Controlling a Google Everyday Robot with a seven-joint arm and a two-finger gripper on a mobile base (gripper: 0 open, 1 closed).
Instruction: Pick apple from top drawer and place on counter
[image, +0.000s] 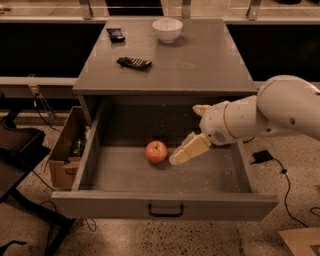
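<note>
As the drawer (90, 165) stands pulled out toward my camera, its flat grey front panel fills the foreground, with a dark curved handle (165, 210) at its middle. The floor (200, 240) beneath is pale speckled stone. A black cable (287, 185) trails over it on the right, and an open cardboard box (62, 150) stands against the cabinet's left side.

The drawer is a deep grey box with a speckled bottom, and the apple (156, 151) rests on that bottom, left of centre. It is small, round and red-orange, with a yellowish patch and a short stem on top. My gripper (184, 152), cream-coloured and blocky, slants down into the drawer from the right. Its tip is low and just beside the apple's right flank. I can tell from here that the two do not touch, and that the gripper is open.

Behind it the arm (280, 112), smooth, white and rounded with a thin yellow ring near the wrist, reaches in over the drawer's right wall. Beyond, the counter (200, 65) is a flat, matte grey rectangle, slightly scuffed. It carries a black oblong object (134, 63) toward its left, a smaller dark object (116, 34) farther back, and a round white bowl (167, 29) at rear centre.
</note>
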